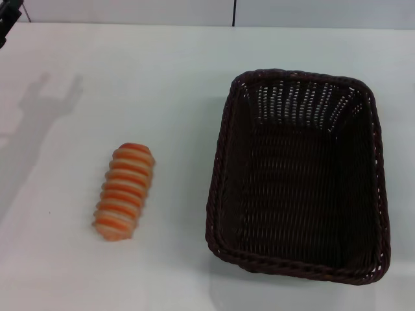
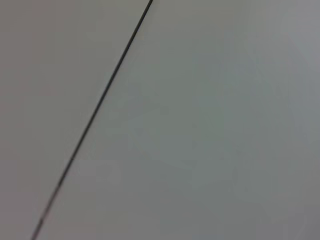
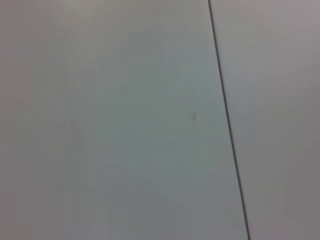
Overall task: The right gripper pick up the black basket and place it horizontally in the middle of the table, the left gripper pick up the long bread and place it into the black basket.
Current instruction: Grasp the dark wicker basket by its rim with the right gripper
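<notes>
Risk, basket: the black basket (image 1: 299,176) stands with its long side running from near edge to far edge, so it must be turned as well as carried; I judge that a pinch on one braided rim could let it swing or slip, because it is wide and open-woven.
Risk, bread: the long bread (image 1: 124,191) is rounded and ridged; a grip off its middle could make it roll away on the smooth table (image 1: 175,78).
Risk, order: if the bread goes first, the basket would not yet be in the middle.
Basket, place: near the table's near right corner, its front rim close to the near edge, upright and empty.
Bread, place: left of the basket and well apart from it, lying flat, its length running roughly near to far with a slight lean.
Left gripper (image 1: 8,19): only a dark tip at the far left corner, well apart from the bread; it is open.
Right gripper: not seen in any view, so its place relative to the basket and its state cannot be told.
Wrist views: plain pale surface with one dark seam.
</notes>
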{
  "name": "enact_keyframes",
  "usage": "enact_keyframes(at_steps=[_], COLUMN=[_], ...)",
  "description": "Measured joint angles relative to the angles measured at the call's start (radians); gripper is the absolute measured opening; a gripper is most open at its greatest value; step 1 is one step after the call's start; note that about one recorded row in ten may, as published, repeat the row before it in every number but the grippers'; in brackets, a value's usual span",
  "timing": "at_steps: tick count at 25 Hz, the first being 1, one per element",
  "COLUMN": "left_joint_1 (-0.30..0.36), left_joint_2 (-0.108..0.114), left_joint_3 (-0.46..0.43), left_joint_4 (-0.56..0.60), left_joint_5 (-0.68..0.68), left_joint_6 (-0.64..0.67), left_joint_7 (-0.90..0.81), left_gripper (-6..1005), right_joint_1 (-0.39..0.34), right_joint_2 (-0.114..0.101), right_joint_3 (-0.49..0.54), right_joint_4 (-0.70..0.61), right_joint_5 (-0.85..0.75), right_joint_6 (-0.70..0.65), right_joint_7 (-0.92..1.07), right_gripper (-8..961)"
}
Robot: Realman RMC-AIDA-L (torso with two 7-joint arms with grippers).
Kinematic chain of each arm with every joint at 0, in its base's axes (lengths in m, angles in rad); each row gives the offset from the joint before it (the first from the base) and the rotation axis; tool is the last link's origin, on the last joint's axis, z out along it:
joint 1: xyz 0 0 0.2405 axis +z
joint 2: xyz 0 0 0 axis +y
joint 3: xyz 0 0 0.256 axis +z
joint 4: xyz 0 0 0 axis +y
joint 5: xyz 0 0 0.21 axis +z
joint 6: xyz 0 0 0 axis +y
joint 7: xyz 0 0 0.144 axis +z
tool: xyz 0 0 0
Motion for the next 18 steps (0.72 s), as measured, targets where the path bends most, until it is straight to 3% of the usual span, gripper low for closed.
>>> enact_keyframes(at_steps=[1,3,4,5,7,8,9,10,11,18], left_joint_1=[0.007,0.007,0.019,0.025,0.025,0.033,0.033,0.049,0.052,0.056], left_joint_2=[-0.018,-0.018,-0.055,-0.075,-0.075,-0.102,-0.102,-0.173,-0.187,-0.191], left_joint_3=[-0.014,-0.014,-0.044,-0.061,-0.061,-0.083,-0.083,-0.136,-0.145,-0.150], left_joint_4=[0.003,0.003,0.009,0.014,0.014,0.023,0.023,0.069,0.081,0.099], left_joint_5=[0.000,0.000,0.000,0.000,0.000,-0.001,-0.001,-0.001,0.000,0.000], left_joint_6=[0.011,0.011,0.037,0.052,0.052,0.080,0.080,0.198,0.231,0.278], left_joint_7=[0.046,0.046,0.142,0.189,0.189,0.245,0.245,0.361,0.383,0.395], left_gripper=[776,776,777,777,777,777,777,777,777,776], right_joint_1=[-0.017,-0.064,-0.081,-0.103,-0.149,-0.175,-0.199,-0.226,-0.251,-0.416], right_joint_2=[-0.001,-0.005,-0.007,-0.008,-0.009,-0.009,-0.009,-0.009,-0.009,-0.008], right_joint_3=[0.000,0.001,0.004,0.007,0.012,0.015,0.018,0.021,0.026,0.118], right_joint_4=[-0.031,-0.114,-0.149,-0.196,-0.293,-0.348,-0.403,-0.465,-0.529,-0.984], right_joint_5=[0.000,-0.002,-0.002,-0.002,-0.002,-0.002,-0.002,-0.001,-0.002,-0.001], right_joint_6=[0.016,0.073,0.101,0.134,0.206,0.244,0.288,0.338,0.386,0.929], right_joint_7=[-0.003,-0.012,-0.022,-0.038,-0.098,-0.136,-0.169,-0.206,-0.231,-0.306], right_gripper=[694,694,694,694,695,695,695,695,695,695])
